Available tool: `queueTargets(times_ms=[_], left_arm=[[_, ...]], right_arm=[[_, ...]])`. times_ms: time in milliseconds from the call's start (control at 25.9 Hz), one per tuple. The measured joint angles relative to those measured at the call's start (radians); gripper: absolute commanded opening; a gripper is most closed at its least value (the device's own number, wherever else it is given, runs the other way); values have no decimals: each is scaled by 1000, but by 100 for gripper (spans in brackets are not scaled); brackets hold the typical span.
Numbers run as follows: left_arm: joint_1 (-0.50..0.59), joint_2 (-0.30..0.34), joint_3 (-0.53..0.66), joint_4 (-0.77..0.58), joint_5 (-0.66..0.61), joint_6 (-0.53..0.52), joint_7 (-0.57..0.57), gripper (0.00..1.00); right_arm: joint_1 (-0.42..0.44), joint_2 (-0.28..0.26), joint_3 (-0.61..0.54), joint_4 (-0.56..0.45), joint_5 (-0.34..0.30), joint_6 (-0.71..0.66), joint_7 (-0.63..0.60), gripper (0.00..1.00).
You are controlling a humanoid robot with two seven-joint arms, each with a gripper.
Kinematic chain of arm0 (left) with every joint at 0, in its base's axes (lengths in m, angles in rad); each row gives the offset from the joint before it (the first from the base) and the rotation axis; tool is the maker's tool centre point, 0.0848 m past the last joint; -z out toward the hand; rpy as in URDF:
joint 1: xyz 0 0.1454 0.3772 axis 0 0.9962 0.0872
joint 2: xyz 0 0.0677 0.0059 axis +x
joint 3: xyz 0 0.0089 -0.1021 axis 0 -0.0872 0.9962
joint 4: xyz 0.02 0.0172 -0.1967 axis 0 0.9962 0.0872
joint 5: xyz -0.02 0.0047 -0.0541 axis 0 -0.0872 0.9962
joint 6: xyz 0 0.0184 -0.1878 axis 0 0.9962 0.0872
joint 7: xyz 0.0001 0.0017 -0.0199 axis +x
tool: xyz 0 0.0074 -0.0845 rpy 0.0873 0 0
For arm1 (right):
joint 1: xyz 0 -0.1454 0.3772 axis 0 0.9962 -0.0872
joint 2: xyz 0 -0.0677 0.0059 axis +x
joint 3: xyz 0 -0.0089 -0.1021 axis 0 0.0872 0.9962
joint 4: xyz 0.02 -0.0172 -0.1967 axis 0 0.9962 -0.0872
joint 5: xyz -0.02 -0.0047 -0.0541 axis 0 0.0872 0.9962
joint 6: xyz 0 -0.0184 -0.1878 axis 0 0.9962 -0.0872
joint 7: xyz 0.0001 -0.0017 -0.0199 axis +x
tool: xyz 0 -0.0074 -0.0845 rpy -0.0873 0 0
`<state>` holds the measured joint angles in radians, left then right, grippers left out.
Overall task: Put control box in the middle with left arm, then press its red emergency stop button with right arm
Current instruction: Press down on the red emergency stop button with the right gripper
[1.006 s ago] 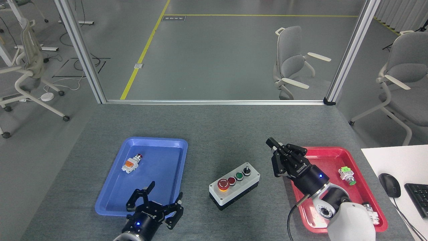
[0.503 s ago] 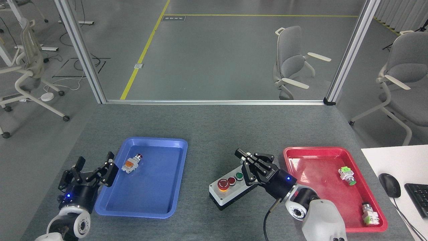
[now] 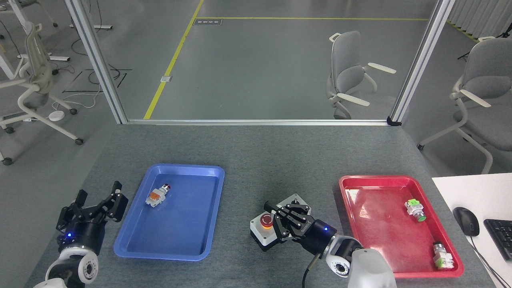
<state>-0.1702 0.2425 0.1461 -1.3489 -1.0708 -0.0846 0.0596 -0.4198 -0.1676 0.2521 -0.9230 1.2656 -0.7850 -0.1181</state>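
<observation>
The control box sits on the bare grey tabletop between the blue tray and the red tray, roughly in the middle, so the placing step looks done. It reads as a rigid plastic housing, light grey lid over a black base, probably moderately light and hard-sided; it should not deform under a grip, though smooth walls could slip. The best hold for moving it would be across its long side walls, low on the black base, clear of the controls on top. The red emergency stop button (a mushroom cap on a yellow-orange ring) needs no grip at all: a firm straight-down push on the cap's centre, and an off-centre push could skid or tip the box on the felt.

The right gripper hangs over the box's top, covering the middle buttons, its tip just beside the red cap; its fingers appear drawn together, though contact with the button cannot be confirmed. The left gripper is off to the left of the blue tray, fingers spread, holding nothing.

Compared with half a second earlier, the right gripper has moved leftward and lower along the box toward the stop button, the left has moved well clear of the blue tray, out to its left, and the box is unmoved.
</observation>
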Motion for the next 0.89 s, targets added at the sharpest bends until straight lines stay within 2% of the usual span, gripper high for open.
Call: queueTargets(times_ms=[348, 657, 890], left_arm=[[3, -4, -5, 21, -21, 0, 4, 99], [24, -15, -79, 64, -23, -1, 93, 99], [49, -38, -97, 72, -23, 6, 109, 99]], right_arm=[[-23, 30, 12, 86, 0, 0, 0, 0], [-34, 48, 26, 125, -2, 0, -3, 0], [-36, 49, 26, 139, -12, 1, -7, 0]])
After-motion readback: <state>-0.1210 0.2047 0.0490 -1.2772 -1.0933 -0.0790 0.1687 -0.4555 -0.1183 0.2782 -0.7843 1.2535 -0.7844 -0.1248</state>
